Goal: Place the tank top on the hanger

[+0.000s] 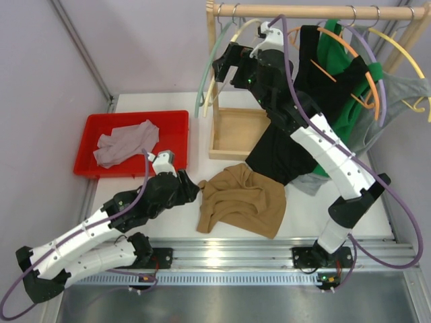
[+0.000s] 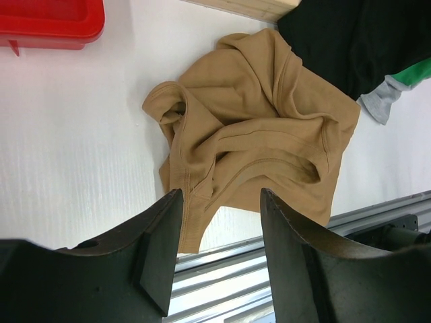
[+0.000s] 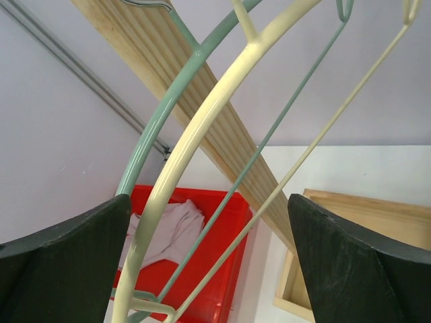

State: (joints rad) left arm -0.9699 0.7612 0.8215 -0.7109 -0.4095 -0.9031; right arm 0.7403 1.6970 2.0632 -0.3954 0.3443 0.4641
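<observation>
While our left tool [image 2: 219, 225] hangs spread apart above the table [image 2: 81, 134], the tank top [image 2: 262, 128] lies crumpled just ahead of it.
Our right tool [image 3: 209, 215], jaws also apart, straddles one arm of the hanger [image 3: 202, 114] up at the wooden rack [image 3: 128, 27], well apart from the cloth; we judge the left arm the nearer.

Tank top [image 1: 237, 200] right of bin [image 1: 176, 138]

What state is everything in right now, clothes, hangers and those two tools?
Tan knit tank top, crumpled on the table, unheld.
Cream plastic hanger, hanging on the wooden rail, empty.
Left tool, open above the tank top.
Right tool, open around the hanger's arm.
Pale grey garment, bunched in the red tray.
</observation>
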